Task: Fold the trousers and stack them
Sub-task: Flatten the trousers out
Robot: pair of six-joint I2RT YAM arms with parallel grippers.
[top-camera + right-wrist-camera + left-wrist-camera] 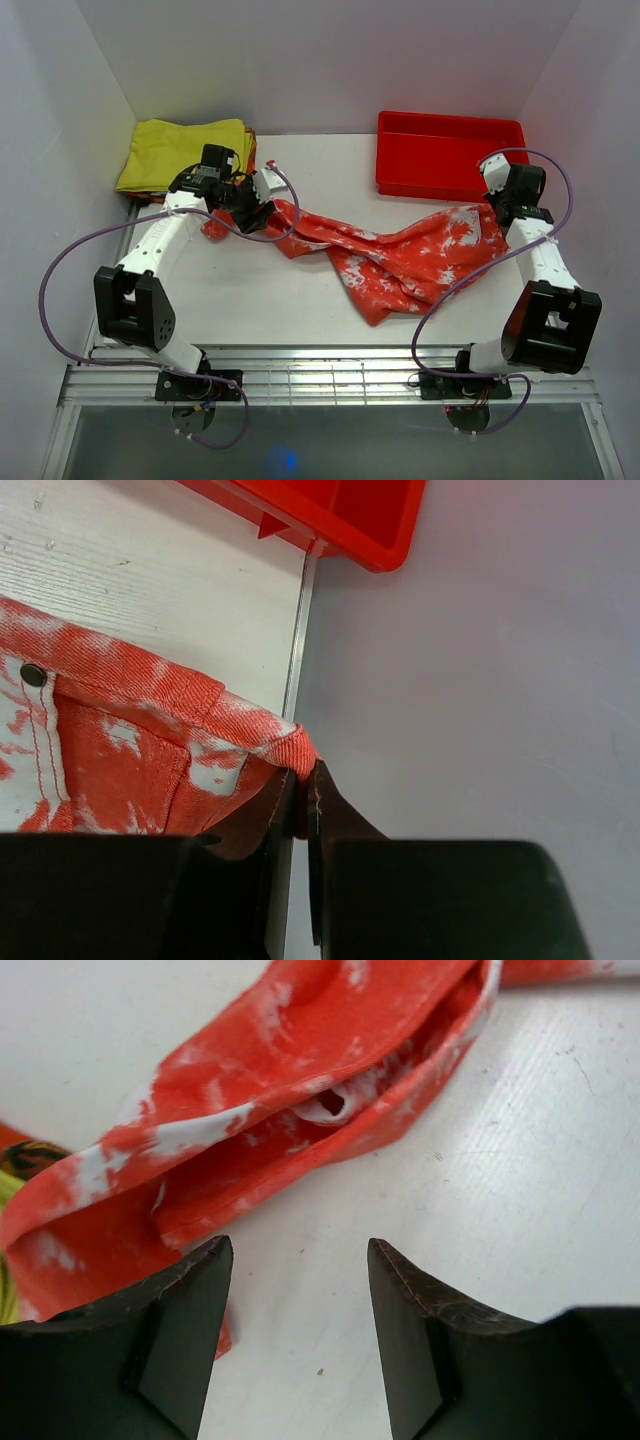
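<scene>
- trousers (400, 255) lie unfolded across centre of top view; one leg end at upper left, waistband at right
- left gripper (300, 1250) released; jaws apart, nothing between them; leg cloth just beyond the tips
- right gripper (303, 785) clenched on the waistband corner; red tray (340, 510) at top of frame

**Near edge free, middle blocked**

Bare worktop (260, 300) is found along the near edge and between the yellow cloth (185, 150) and the red tray (450, 150) at the back. The middle is crossed side to side by the trousers (400, 255). The right hand (306, 775) is hemmed in by the side wall (480, 680); the fingers of the left hand (298, 1245) are parted over bare worktop.
</scene>
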